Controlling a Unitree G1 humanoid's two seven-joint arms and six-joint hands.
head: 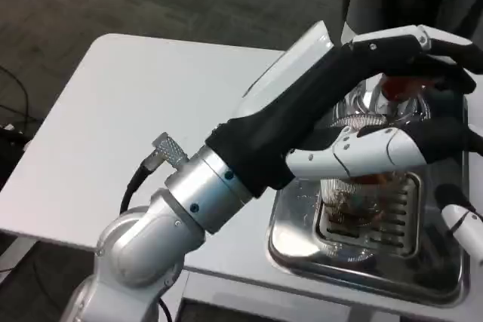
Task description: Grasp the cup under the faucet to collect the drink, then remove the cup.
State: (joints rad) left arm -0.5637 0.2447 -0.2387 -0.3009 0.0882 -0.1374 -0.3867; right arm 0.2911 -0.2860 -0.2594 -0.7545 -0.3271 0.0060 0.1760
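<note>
L hand [377, 111] above clear cup [349, 190] on drip tray [302, 239].

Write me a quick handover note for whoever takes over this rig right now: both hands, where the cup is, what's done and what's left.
Left hand: reached over the metal drip tray, fingers above the clear cup, not gripping it.
Right hand: just at the picture's right edge beside the tray; too little shows to tell its state.
Cup: upright on the tray's grate, below the shiny dispenser with the red part.
Done: the cup is in place on the grate.
Left: whether any drink has been collected cannot be told; fill it, then lift the cup away.
</note>
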